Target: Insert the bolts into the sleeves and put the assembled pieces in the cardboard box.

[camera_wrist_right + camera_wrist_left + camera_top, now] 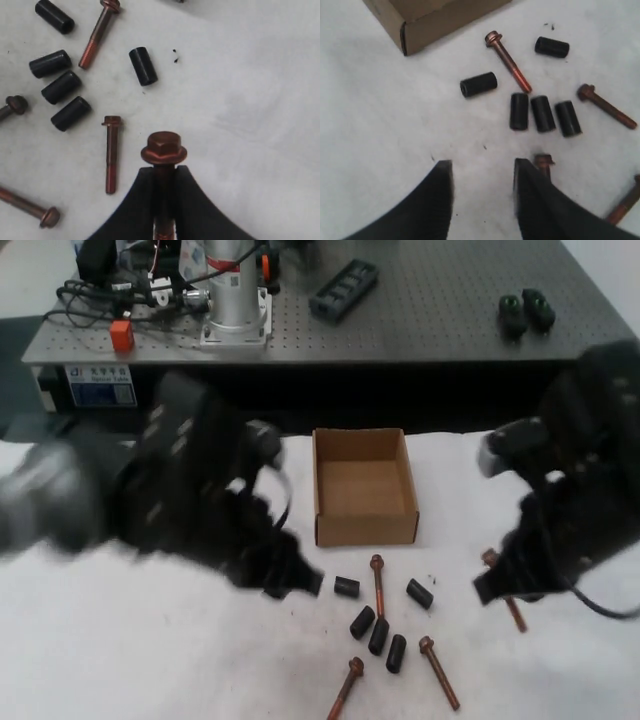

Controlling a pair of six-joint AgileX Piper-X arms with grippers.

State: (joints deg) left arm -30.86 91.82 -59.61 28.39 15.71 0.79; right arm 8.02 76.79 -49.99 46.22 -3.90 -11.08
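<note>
White cloth point(120, 640) bears five loose sleeves point(542, 113) (none filled yet); the cardboard box point(365, 530) holds nothing. My right pincer point(164, 172) pinches one bolt point(163, 148), my left pincer point(482, 170) hangs spread.

In the high view the left arm point(150, 490) and right arm point(590, 470) blur, so we cannot read either grip there; the right arm hides part of the held bolt point(516, 615). The right gripper point(164, 171) covers that bolt's shank. In the left wrist view the box point(420, 30) is cut off, one bolt point(544, 161) lies half behind a finger point(545, 210), another bolt point(624, 209) runs off the edge. Specks point(549, 25) near the box are too small to name.
</note>
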